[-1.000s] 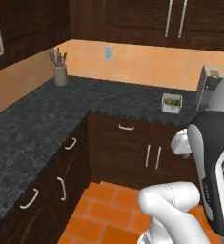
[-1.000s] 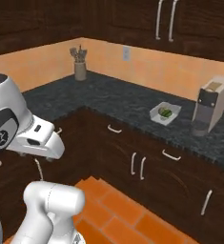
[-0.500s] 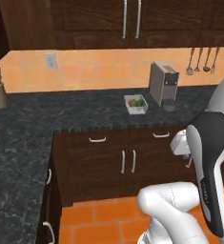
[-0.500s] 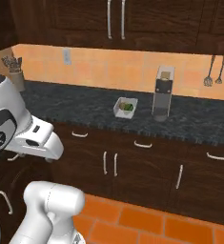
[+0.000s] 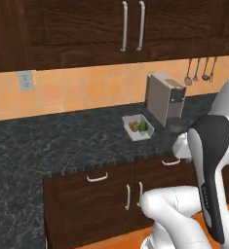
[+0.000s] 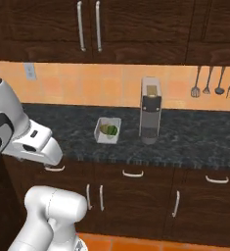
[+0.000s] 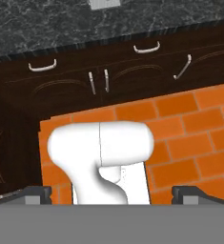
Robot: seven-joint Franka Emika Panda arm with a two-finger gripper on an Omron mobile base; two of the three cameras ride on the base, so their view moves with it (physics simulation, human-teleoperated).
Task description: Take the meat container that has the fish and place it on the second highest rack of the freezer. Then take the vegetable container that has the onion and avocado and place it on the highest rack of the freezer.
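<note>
One white container (image 5: pixel 138 127) sits on the dark speckled counter (image 5: pixel 62 146), just left of the grey coffee machine (image 5: pixel 165 98) and about midway between the wall and the counter's front edge. Inside it: a tan-brown round item and a green one side by side, so this looks like the onion and avocado (image 6: pixel 108 130) tray; too small to resolve more detail. Count so far: one container, one coffee machine, one wall outlet (image 5: pixel 25 80) on the orange backsplash to the far left, four utensils (image 6: pixel 213 83) hanging on the wall at right in the right base view. Upper cabinets (image 6: pixel 87 24) are dark wood with two long vertical handles. The lower cabinets (image 6: pixel 131 196) below the counter show several curved drawer pulls and a pair of vertical door handles. Gripper (image 7: pixel 111 195) points down toward the orange tiled floor (image 7: pixel 180 128) in the hand view, tips set far apart at the lower corners of the frame, jaws wide and nothing between them. The arm is folded back near the base, well apart from the container.
</note>
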